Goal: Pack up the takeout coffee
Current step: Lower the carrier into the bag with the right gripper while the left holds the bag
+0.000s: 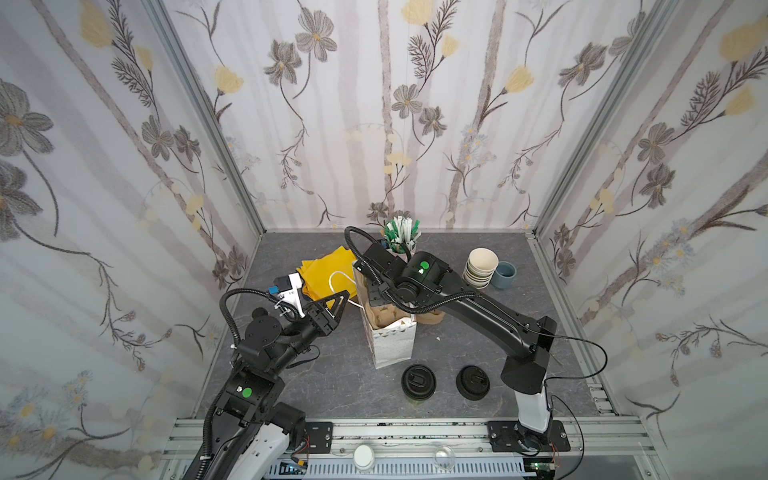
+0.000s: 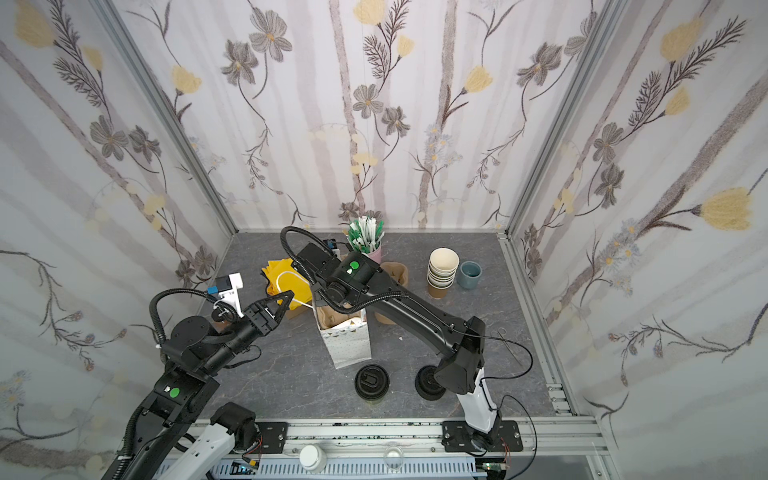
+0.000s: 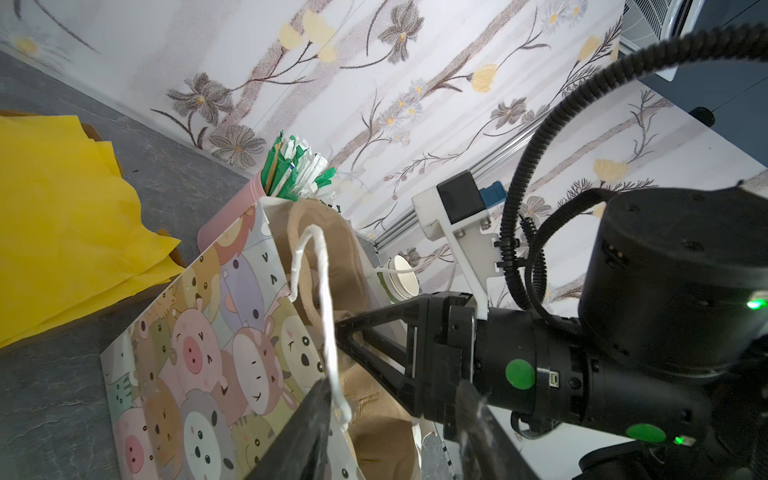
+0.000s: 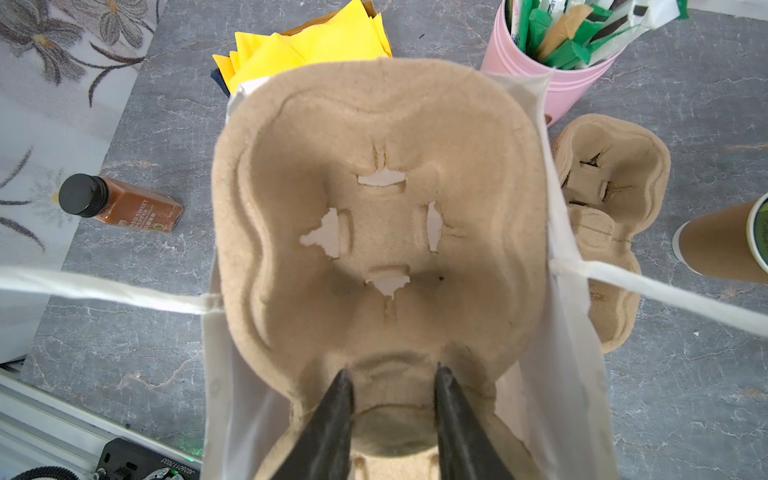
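The takeout coffee (image 1: 418,381) (image 2: 371,382), a small cup under a black sip lid, stands near the front of the table, just in front of the cartoon-animal gift bag (image 1: 392,345) (image 3: 199,353). Neither gripper is near it. A brown pulp cup carrier (image 4: 374,124) (image 1: 380,318) sits upright inside the bag. My right gripper (image 4: 392,374) reaches down into the bag and is shut on the carrier's middle ridge. My left gripper (image 3: 395,384) (image 1: 338,299) hovers at the bag's left rim, open. The bag's white handle (image 3: 326,291) hangs against one of its fingers (image 3: 307,428).
Yellow napkins (image 1: 328,272) lie behind the bag on the left. A pink cup of sachets (image 1: 401,239), a stack of lidless cups (image 1: 480,268) and a blue-grey cup (image 1: 503,274) stand at the back. A black lid pile (image 1: 472,382), a second carrier (image 4: 602,208) and a bottle (image 4: 120,203) are nearby.
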`<state>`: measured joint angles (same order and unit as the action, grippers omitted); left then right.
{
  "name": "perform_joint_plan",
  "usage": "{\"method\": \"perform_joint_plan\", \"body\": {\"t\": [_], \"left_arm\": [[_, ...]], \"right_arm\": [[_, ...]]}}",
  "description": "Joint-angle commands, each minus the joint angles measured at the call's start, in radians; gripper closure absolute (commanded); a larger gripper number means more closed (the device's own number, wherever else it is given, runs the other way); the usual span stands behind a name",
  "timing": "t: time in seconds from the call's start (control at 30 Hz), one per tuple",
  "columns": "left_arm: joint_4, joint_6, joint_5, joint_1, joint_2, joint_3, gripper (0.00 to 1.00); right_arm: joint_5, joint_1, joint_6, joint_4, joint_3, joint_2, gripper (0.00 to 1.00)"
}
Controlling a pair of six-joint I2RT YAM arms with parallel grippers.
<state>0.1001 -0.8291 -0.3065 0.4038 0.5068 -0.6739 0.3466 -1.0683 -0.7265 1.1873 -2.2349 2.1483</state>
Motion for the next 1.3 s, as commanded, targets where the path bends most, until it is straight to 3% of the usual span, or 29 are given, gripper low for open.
{"method": "perform_joint_plan", "body": {"t": [0.0, 0.2, 0.5, 0.93, 1.27], "left_arm": [[-0.052, 0.031, 0.03, 0.0, 0.003, 0.001, 0.52], [-0.078, 0.029, 0.063, 0.0, 0.018, 0.021, 0.63], [-0.162, 0.001, 0.005, 0.0, 0.022, 0.061, 0.82], [-0.18, -0.002, -0.011, 0.0, 0.021, 0.063, 0.99], [-0.18, 0.001, -0.006, 0.0, 0.018, 0.067, 1.0]], "right_arm": [[0.002, -0.005, -0.036, 0.027, -0.005, -0.009, 0.67], [0.008, -0.004, -0.069, 0.043, -0.005, 0.007, 0.66], [0.041, -0.001, -0.112, 0.093, -0.005, 0.034, 0.66], [-0.011, 0.01, -0.12, 0.068, -0.002, 0.084, 0.66], [-0.066, 0.011, -0.11, 0.049, 0.001, 0.082, 0.66]]}}
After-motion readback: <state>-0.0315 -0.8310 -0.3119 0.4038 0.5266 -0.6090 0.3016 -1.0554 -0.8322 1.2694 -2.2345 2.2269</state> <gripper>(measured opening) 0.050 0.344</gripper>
